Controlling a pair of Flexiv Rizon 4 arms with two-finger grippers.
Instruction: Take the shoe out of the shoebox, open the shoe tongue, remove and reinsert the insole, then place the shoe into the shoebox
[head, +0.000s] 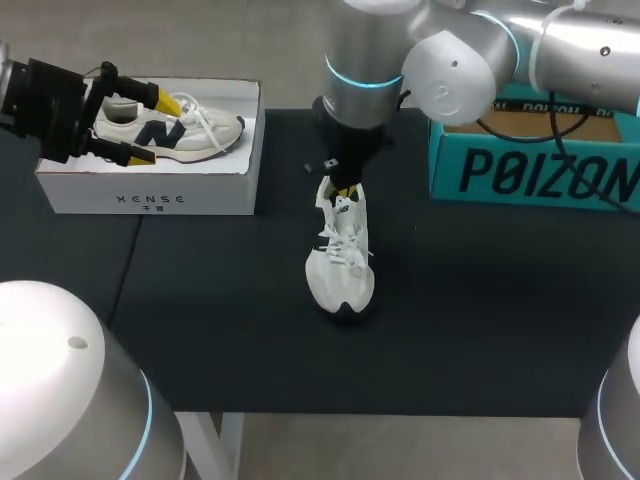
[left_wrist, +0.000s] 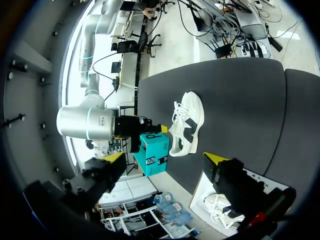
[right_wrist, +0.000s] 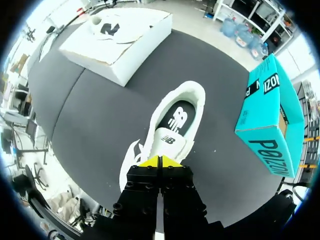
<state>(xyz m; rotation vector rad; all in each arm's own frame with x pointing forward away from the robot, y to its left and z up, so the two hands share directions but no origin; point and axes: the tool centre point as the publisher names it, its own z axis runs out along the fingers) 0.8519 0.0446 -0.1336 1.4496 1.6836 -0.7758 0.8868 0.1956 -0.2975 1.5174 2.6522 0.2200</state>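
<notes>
Head view: my left arm (head: 40, 105) hangs over the white shoebox (head: 150, 190) at the tabletop's (head: 480, 320) left edge. The left jaws are spread wide above the second shoe (head: 175, 128) lying in that box, and they grip nothing. The white shoe (head: 342, 260) lies out of the box in the middle of the tabletop. My right arm (head: 460, 60) reaches in over its heel end, with a teal box (head: 530, 170) beside it.

Left wrist view: the left jaws gape with nothing between them. Ahead lie the white shoe (left_wrist: 186, 125) and the teal box (left_wrist: 152, 152), and the shoebox (left_wrist: 210, 192) is under one finger.

Right wrist view: the right jaws are closed tip to tip, just over the tongue (right_wrist: 167, 141). I see nothing clamped between them. The dark insole (right_wrist: 176, 117) sits inside the white shoe (right_wrist: 192, 100).
</notes>
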